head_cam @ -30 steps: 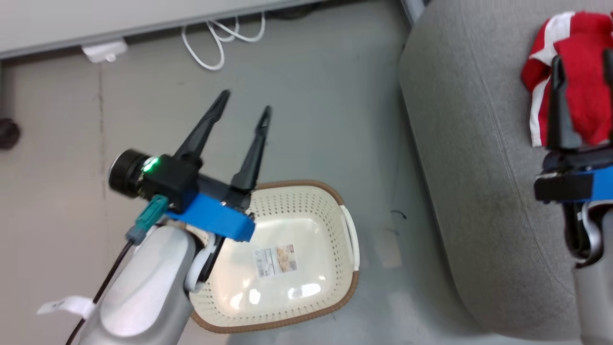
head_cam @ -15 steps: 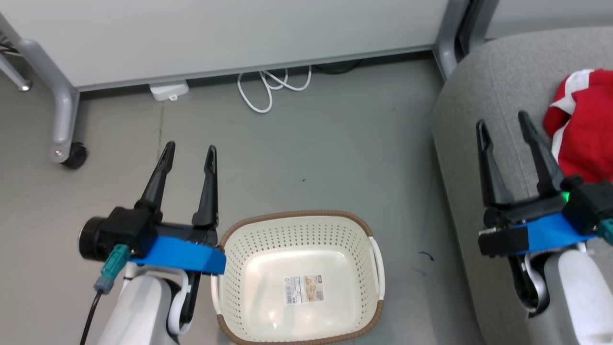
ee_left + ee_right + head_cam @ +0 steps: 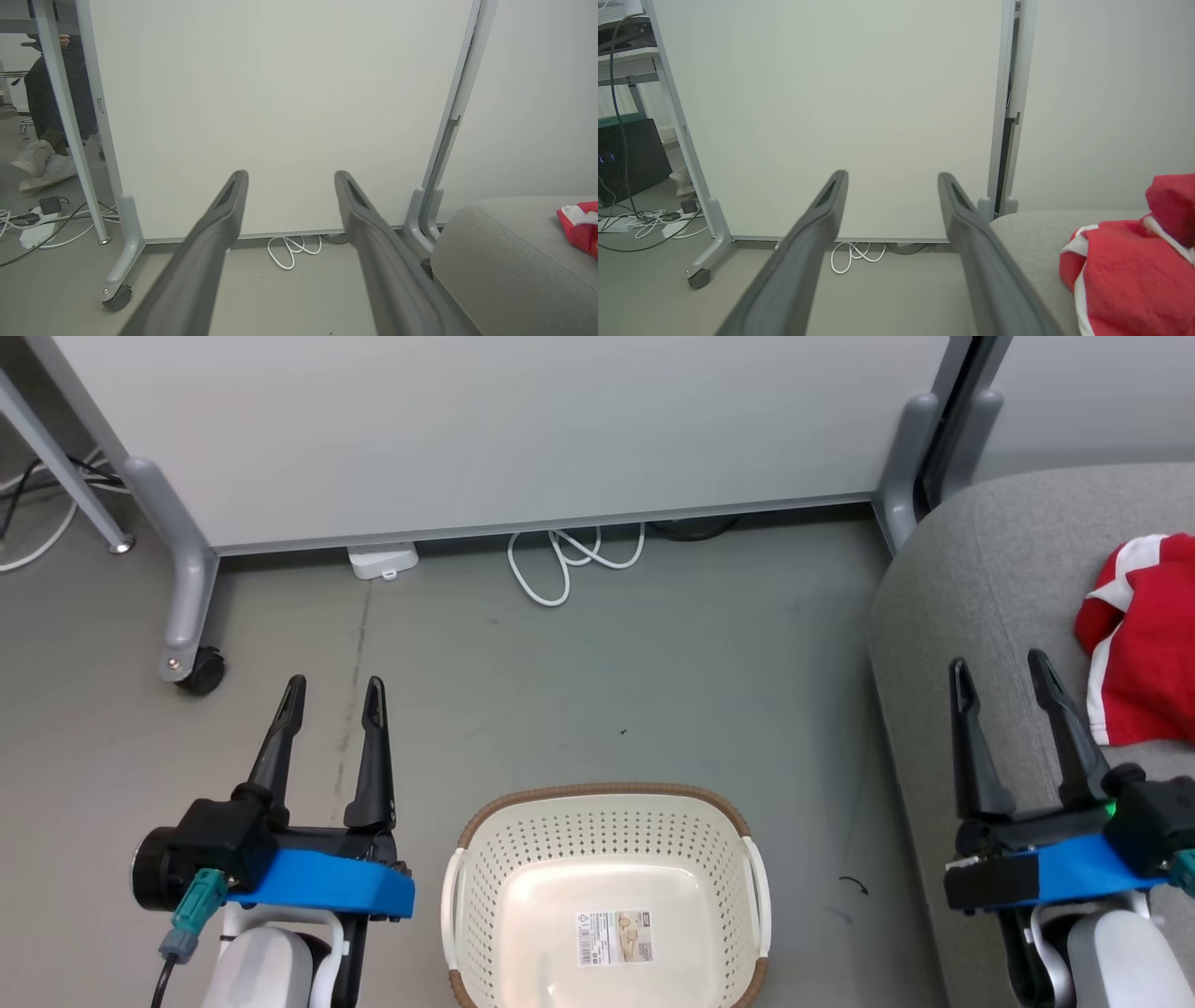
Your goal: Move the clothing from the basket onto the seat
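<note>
left gripper (image 3: 335, 681) spread, empty, beside basket (image 3: 597, 791) | right gripper (image 3: 997, 660) spread, empty, over seat (image 3: 980, 579) edge | clothing (image 3: 1144, 644) heaped on seat near right gripper; basket bare but for label (image 3: 614, 938) | risk: a sideways right-arm swing could snag fabric, drag it off; heap partly out of frame, garment count unclear

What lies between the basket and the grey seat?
Bare floor, with one small dark mark on it; the head view shows this.

Office or lab, wheeled partition panel (image 3: 523, 429), loose floor cables (image 3: 569, 565), grey sofa (image 3: 990, 607)
</note>
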Available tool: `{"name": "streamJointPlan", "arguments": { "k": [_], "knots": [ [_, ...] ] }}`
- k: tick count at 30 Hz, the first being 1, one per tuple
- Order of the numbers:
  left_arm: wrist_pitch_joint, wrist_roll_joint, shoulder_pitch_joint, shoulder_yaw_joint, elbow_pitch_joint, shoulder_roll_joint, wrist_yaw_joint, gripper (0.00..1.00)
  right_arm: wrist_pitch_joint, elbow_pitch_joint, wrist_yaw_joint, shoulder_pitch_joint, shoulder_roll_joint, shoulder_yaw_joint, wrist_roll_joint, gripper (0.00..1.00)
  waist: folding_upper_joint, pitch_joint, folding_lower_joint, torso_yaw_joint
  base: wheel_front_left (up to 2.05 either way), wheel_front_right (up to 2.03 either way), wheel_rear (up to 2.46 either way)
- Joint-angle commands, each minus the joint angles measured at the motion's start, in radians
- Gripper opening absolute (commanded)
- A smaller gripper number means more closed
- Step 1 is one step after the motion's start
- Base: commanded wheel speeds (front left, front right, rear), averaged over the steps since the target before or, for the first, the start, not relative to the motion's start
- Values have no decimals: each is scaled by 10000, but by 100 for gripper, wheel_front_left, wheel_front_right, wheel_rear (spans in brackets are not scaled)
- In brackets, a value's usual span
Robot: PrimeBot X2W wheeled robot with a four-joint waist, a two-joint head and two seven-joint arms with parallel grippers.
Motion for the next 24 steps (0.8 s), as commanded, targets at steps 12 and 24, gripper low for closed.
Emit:
{"name": "streamJointPlan", "arguments": {
  "k": [12,24],
  "knots": [
    [-43,171,293,307,67,-221,-266,100,5,-38,5,691,339,-246,-64,100,0,-207,2,224,0,0,0],
    [37,220,455,343,388,-315,-245,0,4,233,0,671,364,-214,-39,0,0,-215,2,232,0,0,0]
  ]
}}
